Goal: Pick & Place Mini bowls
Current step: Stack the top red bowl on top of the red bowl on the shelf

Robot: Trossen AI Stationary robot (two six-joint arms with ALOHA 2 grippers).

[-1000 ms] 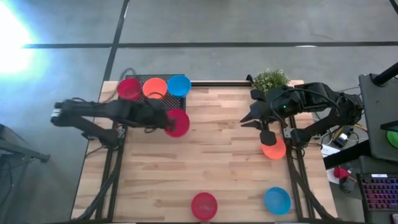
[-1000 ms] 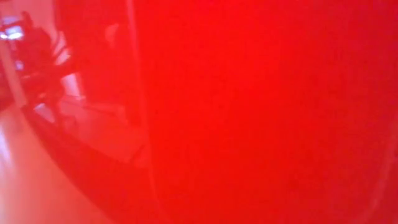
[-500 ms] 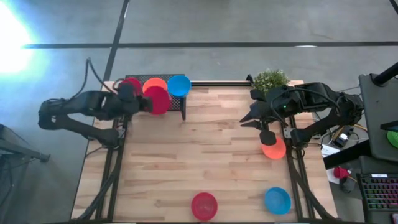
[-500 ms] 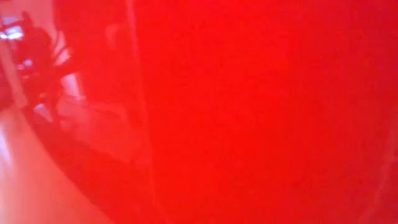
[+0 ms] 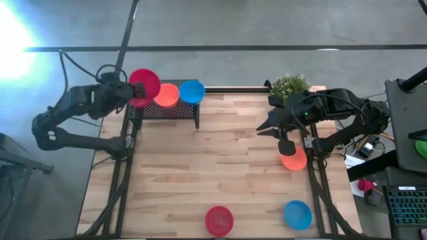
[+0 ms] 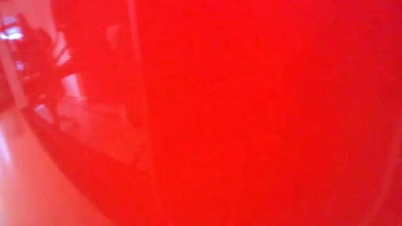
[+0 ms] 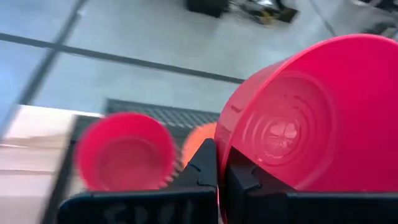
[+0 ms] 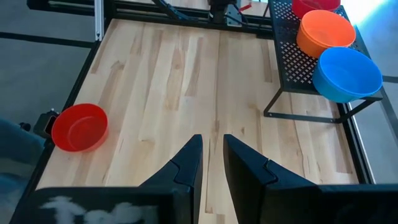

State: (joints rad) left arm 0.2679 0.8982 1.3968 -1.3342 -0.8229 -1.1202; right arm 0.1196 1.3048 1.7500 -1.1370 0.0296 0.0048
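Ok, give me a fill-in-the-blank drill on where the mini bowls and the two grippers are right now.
1. The left gripper is shut on a ___ bowl over the black mesh rack.
2. Beside the orange bowl on the rack sits a ___ bowl.
3. The right gripper hovers over an ___ bowl by the table's right edge.

Missing words: red; blue; orange

Besides the black mesh rack (image 5: 175, 107) at the table's far-left corner, I see open wood across the middle, with bowls crowding the rack top.
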